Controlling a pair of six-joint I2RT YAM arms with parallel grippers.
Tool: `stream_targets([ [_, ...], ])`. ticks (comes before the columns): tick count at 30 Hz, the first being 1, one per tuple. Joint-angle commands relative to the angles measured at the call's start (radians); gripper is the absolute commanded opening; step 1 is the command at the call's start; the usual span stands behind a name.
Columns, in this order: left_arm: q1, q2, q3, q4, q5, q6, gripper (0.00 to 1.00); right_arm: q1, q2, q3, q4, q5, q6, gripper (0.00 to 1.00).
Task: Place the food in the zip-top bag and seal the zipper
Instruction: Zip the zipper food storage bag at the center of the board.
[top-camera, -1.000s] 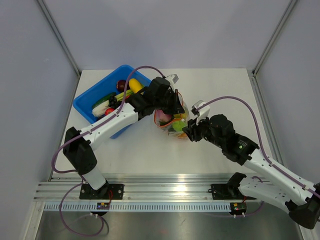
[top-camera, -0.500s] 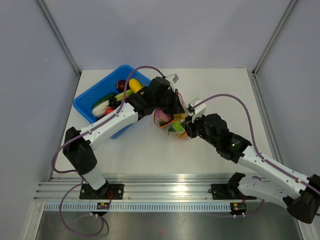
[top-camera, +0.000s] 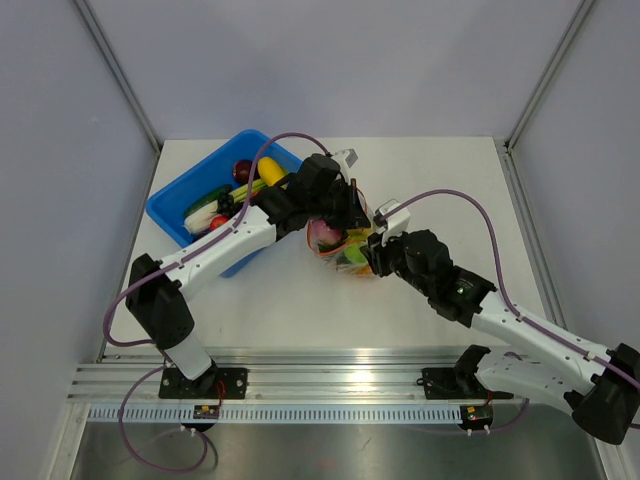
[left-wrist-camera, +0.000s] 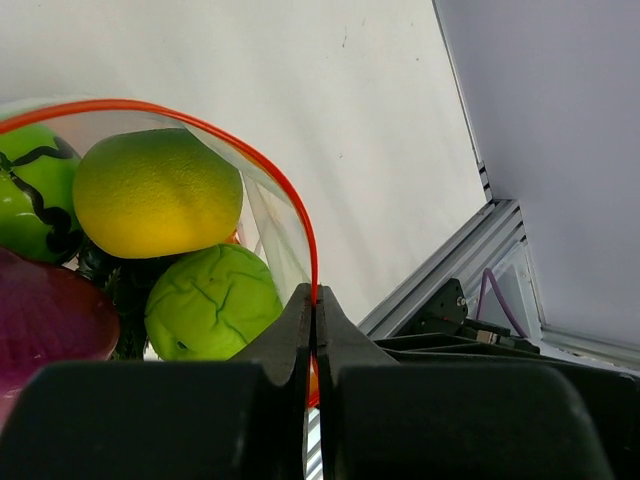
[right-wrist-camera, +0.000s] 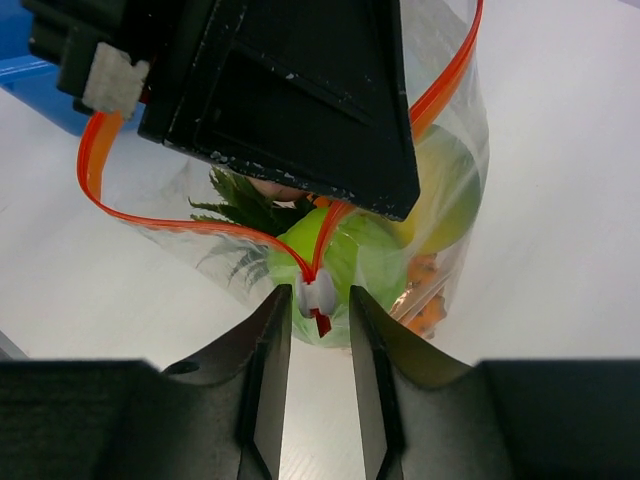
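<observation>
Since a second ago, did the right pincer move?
Yes. The right pincer edged down and slightly forward, up to the zipper.

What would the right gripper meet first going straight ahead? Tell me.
The white slider on the zipper, just ahead between the right gripper's open fingers; the bag's green food lies behind, though depth is unclear.

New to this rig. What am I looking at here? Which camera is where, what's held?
Two robot arms bolted to a table. The wide shot is from overhead; the close-ups come from a camera on each wrist. Toy food sits in a clear bag; more lies in a blue bin. The left claw is shut on the bag's orange zipper. The right claw is open, its jaws either side of the white slider, apparently not pinching it.
</observation>
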Motion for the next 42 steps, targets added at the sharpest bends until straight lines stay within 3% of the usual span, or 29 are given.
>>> stream_targets([
  [1,0.006,-0.003,0.041,0.032,0.025,-0.008,0.0,0.01,0.014,0.014,0.032,0.015,0.006,0.38],
  [5,0.006,-0.003,0.039,0.032,0.024,-0.006,0.0,0.01,-0.002,0.011,0.022,0.004,0.008,0.52],
  [11,0.007,-0.009,0.038,0.028,0.022,-0.001,0.0,0.01,-0.108,0.005,-0.042,0.08,0.012,0.59],
  [16,0.012,-0.014,0.033,0.024,0.028,0.0,0.0,0.01,-0.215,-0.032,-0.084,0.133,-0.015,0.59],
  [28,0.013,-0.017,0.039,0.021,0.03,0.0,0.0,0.01,-0.15,-0.102,0.051,0.007,-0.069,0.58],
  [38,0.013,-0.018,0.038,0.026,0.04,-0.005,0.0,0.01,-0.044,-0.102,0.209,0.016,-0.081,0.41],
  [42,0.013,-0.015,0.038,0.026,0.047,-0.006,0.0,0.01,-0.025,-0.101,0.243,-0.005,-0.064,0.4],
])
